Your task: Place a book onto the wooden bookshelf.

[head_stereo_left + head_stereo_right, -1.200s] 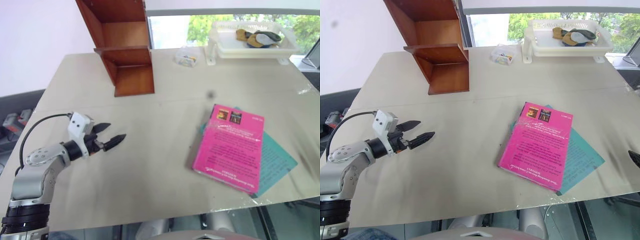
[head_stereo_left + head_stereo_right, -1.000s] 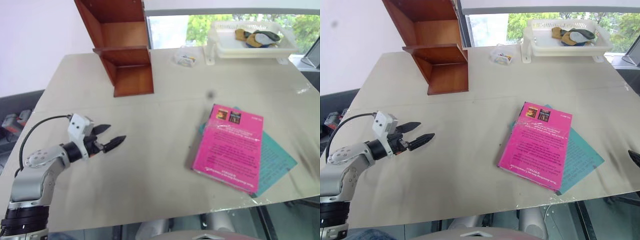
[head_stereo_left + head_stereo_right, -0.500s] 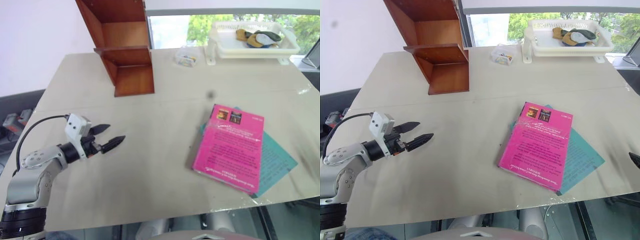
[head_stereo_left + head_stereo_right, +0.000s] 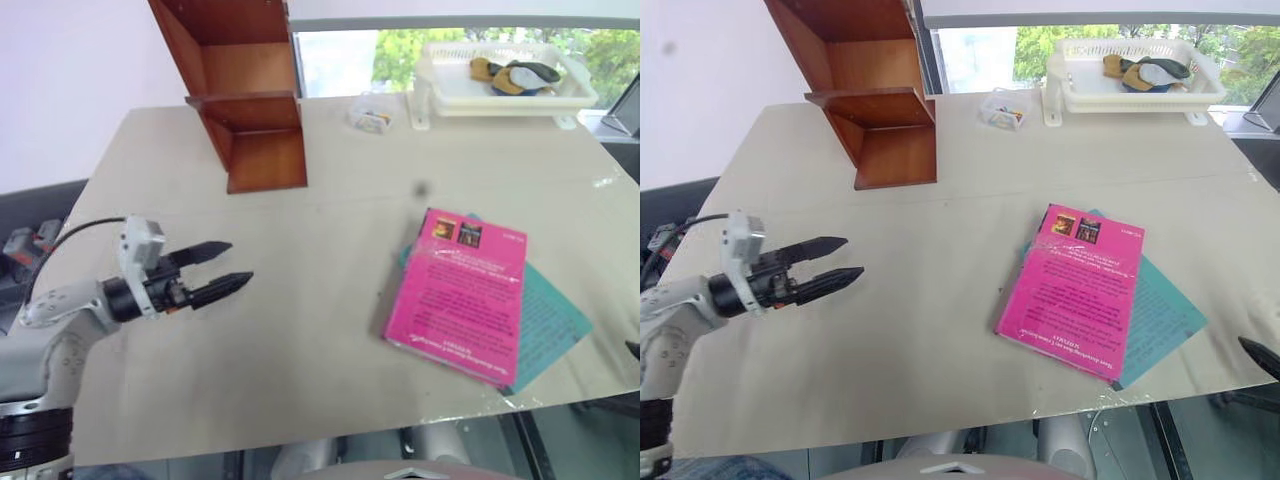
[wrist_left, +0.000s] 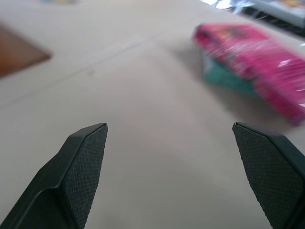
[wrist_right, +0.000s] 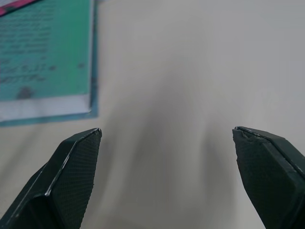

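Both pincers are empty with their black fingers spread wide: my left gripper (image 4: 222,268) hovers over the bare left part of the table, pointing across toward the middle, and my right gripper (image 6: 167,138) hangs over the near right corner, just beside the edge of the teal book (image 6: 45,57). The pink book (image 4: 460,294) I have to move lies flat, cover up, on the right half of the beige table (image 4: 330,200), stacked on the thinner teal book, which pokes out along its right and near sides. The wooden bookshelf (image 4: 248,95) stands at the far left of the table, well apart from the pink book, its open shelves facing me and empty as far as I can see. I judge this to be the approach step: nothing is picked up yet, so most of the task remains. The next move calls for bringing a gripper to an edge of the pink book and getting a finger under it; because it lies flat on another book, I could drag or lift the teal one along with it. The path from book to shelf looks open tabletop. At the far side sit a small clear container (image 4: 372,115) with something colourful inside and a white plastic tray (image 4: 505,95) holding a few dark and tan items, both off that path.
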